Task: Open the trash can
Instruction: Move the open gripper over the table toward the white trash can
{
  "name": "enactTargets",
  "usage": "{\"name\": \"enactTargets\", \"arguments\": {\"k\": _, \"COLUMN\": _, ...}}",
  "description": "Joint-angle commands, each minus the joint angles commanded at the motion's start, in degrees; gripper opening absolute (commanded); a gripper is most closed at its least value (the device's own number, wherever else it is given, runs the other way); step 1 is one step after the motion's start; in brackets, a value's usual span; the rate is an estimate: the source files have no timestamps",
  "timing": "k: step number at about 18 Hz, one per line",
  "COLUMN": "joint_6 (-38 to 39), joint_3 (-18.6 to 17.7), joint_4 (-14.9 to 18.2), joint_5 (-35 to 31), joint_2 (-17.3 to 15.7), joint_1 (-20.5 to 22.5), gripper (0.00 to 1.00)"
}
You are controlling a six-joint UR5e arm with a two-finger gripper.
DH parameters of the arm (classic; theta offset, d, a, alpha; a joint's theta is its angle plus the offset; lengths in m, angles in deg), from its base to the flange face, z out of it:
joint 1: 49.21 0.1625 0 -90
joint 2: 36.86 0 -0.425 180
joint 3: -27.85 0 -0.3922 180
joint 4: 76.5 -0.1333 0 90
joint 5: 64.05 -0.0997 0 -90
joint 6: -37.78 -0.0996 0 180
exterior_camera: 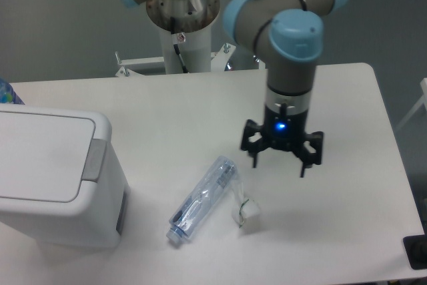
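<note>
Looking from the near edge of the desk (347, 231), you had the trash can (53, 178) at the near left corner, with its flat white lid lying down flat and closed. The grey push tab (93, 159) sat on the right side of the lid, and nothing touched it. So, as far as you could judge, the opening was not yet done at all; the whole press on the tab was left to do.

Just to the right of the can, a crushed clear bottle (202, 199) lay on its side, with its cap end toward you. A small crumpled piece of clear plastic (243, 210) lay just beside it on the right.

A little farther, the tool (282, 155) hung above the desk, near the upper end of the bottle but not touching it. Its two fingers stood apart and held nothing. A blue light showed on the wrist above them. The tool was well apart from the can, with the bottle between them, so you had to bring it across to the left and lower it on the tab.

At the far edge stood the white column of the arm base (183, 38).
</note>
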Motion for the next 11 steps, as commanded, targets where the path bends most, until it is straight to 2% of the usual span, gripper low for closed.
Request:
{"name": "enactTargets", "arguments": {"k": 5, "joint_6": 9.33, "joint_3": 1.23, "joint_4": 0.0, "joint_5": 9.05, "joint_2": -1.41, "joint_1": -3.43, "gripper": 1.0}}
{"name": "enactTargets", "arguments": {"k": 11, "joint_6": 15.48, "joint_3": 1.85, "joint_4": 0.0, "joint_5": 14.24, "joint_2": -3.08, "joint_1": -4.67, "gripper": 1.0}}
